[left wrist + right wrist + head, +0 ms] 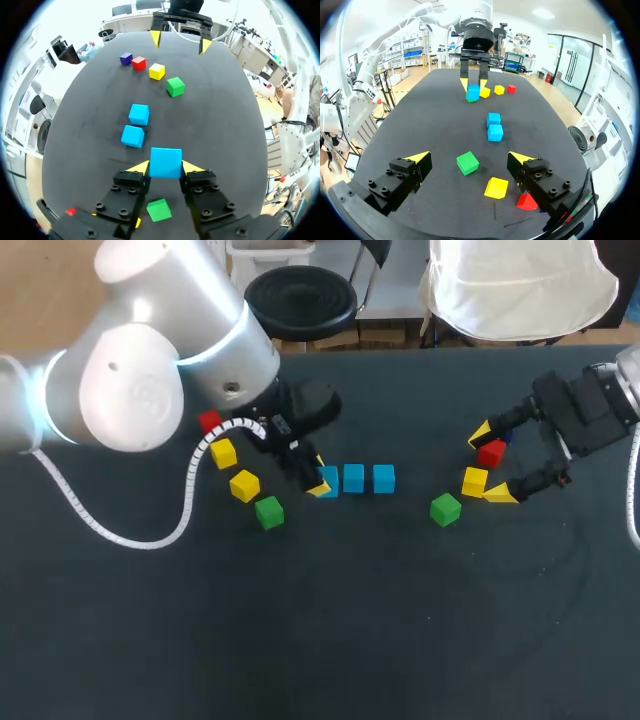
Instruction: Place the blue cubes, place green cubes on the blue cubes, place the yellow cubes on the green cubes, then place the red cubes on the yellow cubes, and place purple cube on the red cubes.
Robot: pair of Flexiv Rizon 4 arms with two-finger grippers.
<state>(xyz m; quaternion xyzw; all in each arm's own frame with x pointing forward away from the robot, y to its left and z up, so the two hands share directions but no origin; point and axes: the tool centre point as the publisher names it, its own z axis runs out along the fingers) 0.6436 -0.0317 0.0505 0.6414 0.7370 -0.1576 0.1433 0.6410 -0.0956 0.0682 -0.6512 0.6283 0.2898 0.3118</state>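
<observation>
My left gripper (pixel 322 478) is shut on a blue cube (pixel 165 162), its yellow fingertips (pixel 141 167) pressing both sides. That cube (pixel 328 483) is the left end of a row with two more blue cubes (pixel 353 478) (pixel 384 478). Left of the gripper lie a green cube (pixel 268 512), two yellow cubes (pixel 244 485) (pixel 223 453) and a red cube (pixel 209 421). My right gripper (pixel 490 464) stands wide open at the right over a red cube (pixel 491 453) and a yellow cube (pixel 474 481). A green cube (pixel 467 163) lies just ahead of it. A purple cube (pixel 126 58) sits by the red one.
The dark table (pixel 330 620) has wide bare room along its front half. My left arm's white cable (pixel 190 490) hangs over the table's left side near the loose cubes.
</observation>
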